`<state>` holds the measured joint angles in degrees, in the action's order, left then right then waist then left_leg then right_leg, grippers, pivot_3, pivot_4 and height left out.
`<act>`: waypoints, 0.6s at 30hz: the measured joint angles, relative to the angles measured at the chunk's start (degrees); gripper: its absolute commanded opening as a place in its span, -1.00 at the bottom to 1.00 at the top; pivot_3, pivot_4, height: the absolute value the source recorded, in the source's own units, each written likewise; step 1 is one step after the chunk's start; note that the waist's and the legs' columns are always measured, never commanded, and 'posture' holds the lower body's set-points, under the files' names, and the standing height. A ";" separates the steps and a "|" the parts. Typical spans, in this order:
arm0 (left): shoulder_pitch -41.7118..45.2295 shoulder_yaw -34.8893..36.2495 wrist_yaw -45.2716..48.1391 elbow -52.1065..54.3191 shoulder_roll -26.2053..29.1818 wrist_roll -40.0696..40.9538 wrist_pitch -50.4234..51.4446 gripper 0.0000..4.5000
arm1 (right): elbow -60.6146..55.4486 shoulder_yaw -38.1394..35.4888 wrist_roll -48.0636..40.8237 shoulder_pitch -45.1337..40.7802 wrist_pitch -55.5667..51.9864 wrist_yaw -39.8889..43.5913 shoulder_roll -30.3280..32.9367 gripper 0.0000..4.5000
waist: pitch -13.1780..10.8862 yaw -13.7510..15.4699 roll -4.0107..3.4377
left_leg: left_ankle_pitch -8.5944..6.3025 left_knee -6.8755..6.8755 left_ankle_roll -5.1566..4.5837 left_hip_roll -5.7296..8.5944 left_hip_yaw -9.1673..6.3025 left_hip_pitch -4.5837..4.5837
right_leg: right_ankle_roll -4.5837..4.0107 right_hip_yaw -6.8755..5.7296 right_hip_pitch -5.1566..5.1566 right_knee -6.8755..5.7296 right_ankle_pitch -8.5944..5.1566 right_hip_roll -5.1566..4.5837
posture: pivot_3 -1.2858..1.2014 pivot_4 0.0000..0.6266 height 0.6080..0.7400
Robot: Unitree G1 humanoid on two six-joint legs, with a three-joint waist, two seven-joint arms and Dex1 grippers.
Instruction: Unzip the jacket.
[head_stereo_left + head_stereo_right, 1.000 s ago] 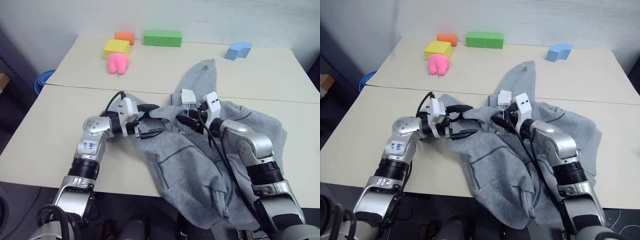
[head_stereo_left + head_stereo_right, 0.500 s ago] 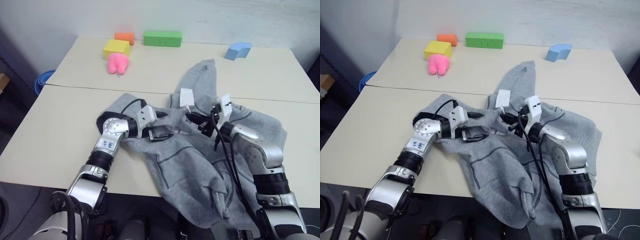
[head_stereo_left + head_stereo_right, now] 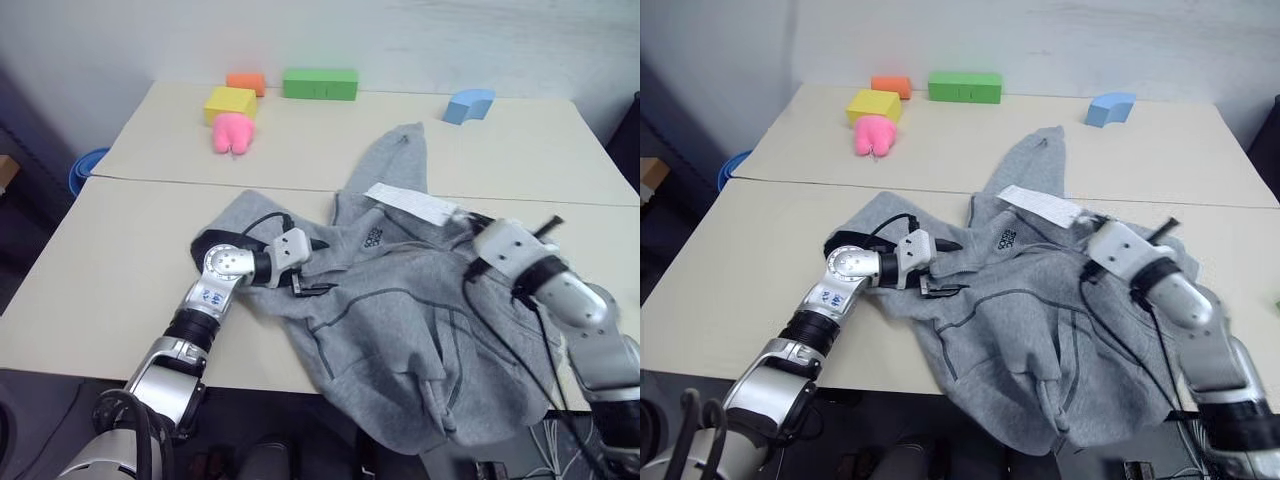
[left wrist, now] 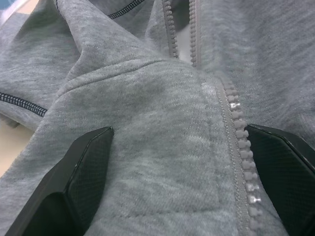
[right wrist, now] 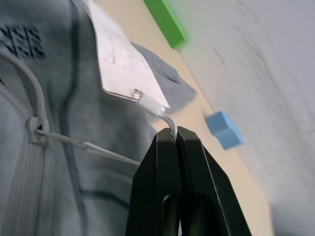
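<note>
Grey fleece, one item: the jacket (image 3: 400,310), spread on the pale worktop (image 3: 120,260), collar toward the left, hem toward the right.

Head views. Left gripper (image 3: 305,268) lies on the jacket's left front panel, fingers spread wide, bracing the cloth. Right gripper (image 3: 462,222) is over the jacket, toward the hem, by the white tag (image 3: 405,203). Foam blocks and a pink toy (image 3: 232,131) stand well apart at the far edge.

Left wrist view. Left gripper's two black fingers (image 4: 74,182) are wide apart, a fold of fleece and a run of separated zipper teeth (image 4: 238,142) between them; nothing is clamped.

Right wrist view. Right gripper's fingers (image 5: 165,162) are pressed together on a thin cord (image 5: 93,147) running to a loop at the zip line; the tag's white fastener sits just above the tips. Whether the cord is the zip pull or the tag string cannot be told.

Handling note, as judgement: keep the left side pinning the fabric flat, pull along the line of the teeth, not across, and confirm the pinch is on the slider's pull.
</note>
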<state>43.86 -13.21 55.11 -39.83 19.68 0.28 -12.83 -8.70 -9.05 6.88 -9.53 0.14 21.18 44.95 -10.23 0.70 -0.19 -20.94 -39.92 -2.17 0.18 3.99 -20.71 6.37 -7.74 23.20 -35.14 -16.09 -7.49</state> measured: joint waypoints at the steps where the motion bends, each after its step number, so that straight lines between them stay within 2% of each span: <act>1: -0.02 -0.36 -0.16 0.04 0.12 -0.08 0.20 1.00 | -0.10 -2.20 -0.03 1.85 0.21 0.10 0.67 -0.98 | 0.00 0.00 0.00 | 0.00 0.09 0.00 -0.01 0.00 0.27 | 0.00 -0.01 -0.32 0.10 0.00 0.01 | 0.03 -0.52 1.00; 7: -1.24 -0.89 -0.18 0.98 1.80 -0.11 1.00 1.00 | 0.17 -14.34 -0.40 12.80 1.37 2.41 3.35 -0.98 | 0.30 -0.90 -0.04 | -0.03 0.84 0.06 -0.09 0.16 1.48 | -0.09 0.13 -1.23 0.51 -0.06 0.02 | 0.03 -0.52 1.00; 12: -1.92 -1.13 0.06 1.18 3.25 -0.06 0.98 1.00 | 6.27 -24.52 -1.46 19.21 3.26 3.23 3.96 -0.98 | 0.60 -1.32 -0.26 | -0.15 0.97 0.22 -0.33 0.15 1.66 | -0.16 0.31 -1.65 0.75 -0.10 -0.05 | 0.03 -0.52 1.00; 18: -2.53 -1.28 0.79 0.85 5.64 -0.06 0.20 1.00 | 13.57 -31.50 -1.06 21.42 5.96 1.20 5.31 -0.98 | 0.92 -2.58 -0.46 | -0.25 1.11 0.42 -0.56 0.24 1.93 | -0.41 0.61 -1.70 0.73 -0.25 0.02 | 0.03 -0.52 1.00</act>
<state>41.33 -14.50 55.90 -38.98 25.32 0.23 -12.63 4.87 -40.55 5.82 11.89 6.11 22.38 50.27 -9.31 -1.89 -0.65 -21.19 -38.80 -1.74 -0.38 4.23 -18.78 5.96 -7.13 21.49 -34.41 -16.33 -7.47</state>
